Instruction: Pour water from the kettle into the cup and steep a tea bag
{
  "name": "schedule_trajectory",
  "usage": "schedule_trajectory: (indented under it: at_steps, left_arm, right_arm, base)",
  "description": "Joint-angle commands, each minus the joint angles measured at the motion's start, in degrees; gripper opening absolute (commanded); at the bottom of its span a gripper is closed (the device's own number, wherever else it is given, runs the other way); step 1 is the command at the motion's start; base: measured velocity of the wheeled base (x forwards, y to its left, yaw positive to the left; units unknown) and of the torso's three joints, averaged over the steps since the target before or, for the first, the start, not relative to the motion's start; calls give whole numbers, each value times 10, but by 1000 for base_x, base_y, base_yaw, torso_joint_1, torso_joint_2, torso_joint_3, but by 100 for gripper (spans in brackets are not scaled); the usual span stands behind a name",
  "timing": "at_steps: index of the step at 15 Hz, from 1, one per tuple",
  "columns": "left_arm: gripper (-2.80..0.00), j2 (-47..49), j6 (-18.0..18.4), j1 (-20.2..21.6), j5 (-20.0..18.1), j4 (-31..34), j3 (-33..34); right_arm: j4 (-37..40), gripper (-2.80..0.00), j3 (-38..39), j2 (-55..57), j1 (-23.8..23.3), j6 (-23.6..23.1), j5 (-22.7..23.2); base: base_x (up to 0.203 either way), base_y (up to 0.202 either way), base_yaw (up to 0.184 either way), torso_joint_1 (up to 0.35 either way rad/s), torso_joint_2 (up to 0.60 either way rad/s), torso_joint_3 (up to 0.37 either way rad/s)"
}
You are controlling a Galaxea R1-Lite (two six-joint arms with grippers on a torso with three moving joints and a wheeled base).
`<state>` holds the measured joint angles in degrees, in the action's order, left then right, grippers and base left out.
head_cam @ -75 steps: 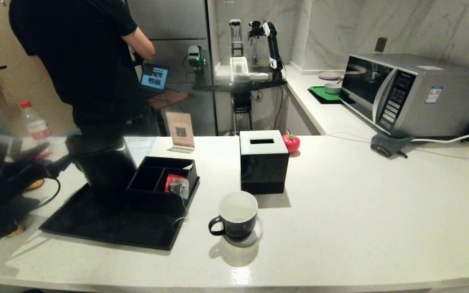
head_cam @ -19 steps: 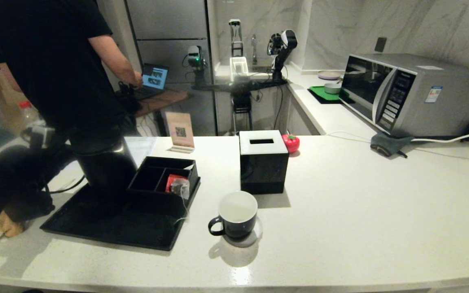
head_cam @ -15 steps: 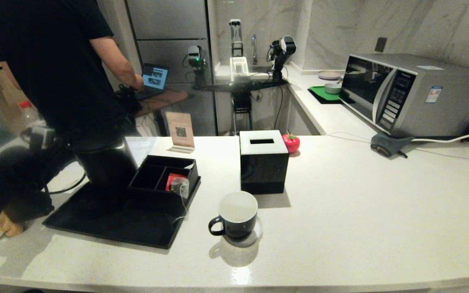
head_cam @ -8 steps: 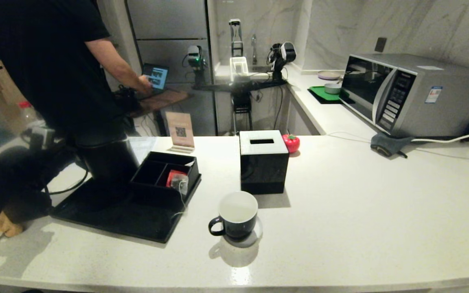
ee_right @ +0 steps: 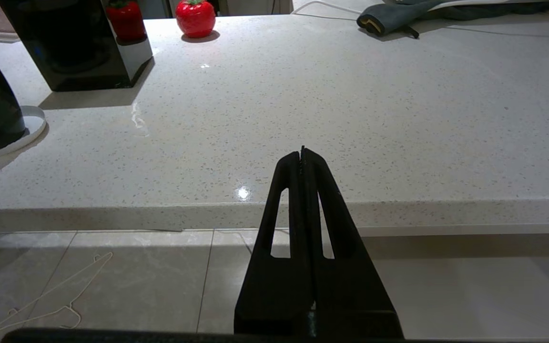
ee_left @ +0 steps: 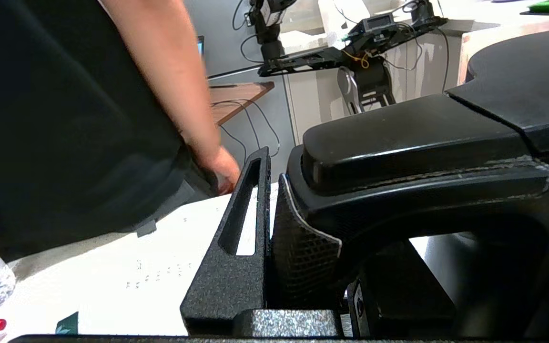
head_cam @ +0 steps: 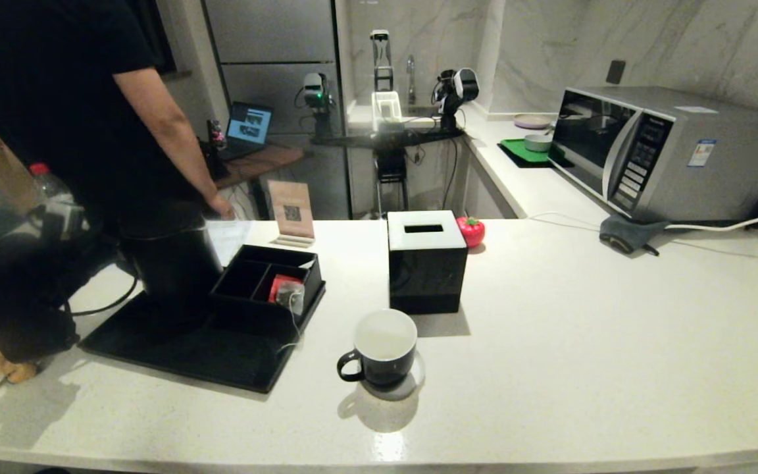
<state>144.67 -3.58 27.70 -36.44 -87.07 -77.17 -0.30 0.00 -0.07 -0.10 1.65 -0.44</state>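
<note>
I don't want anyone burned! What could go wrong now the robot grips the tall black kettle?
The left gripper pinches only the loop handle of the tall matte-black kettle, so it might swing or slip when lifted. The person's hand is close behind and could get splashed. The black compartment box holding the mesh tea bag sits beside it and could get knocked. The right gripper is parked, shut.
</note>
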Motion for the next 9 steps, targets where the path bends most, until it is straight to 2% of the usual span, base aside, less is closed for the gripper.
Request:
schedule_trajectory:
  at_steps: [1,9]
  left_arm:
    - [-280,-30,-2,2,-1,-17,22]
    - [-280,-79,-1,20,5,-17,62]
  right_arm:
    - [0,-280,0,1,0,0,0]
    - [0,-280,0,1,0,0,0]
  base:
    - [0,0,0,0,0,0]
    - [0,0,0,0,0,0]
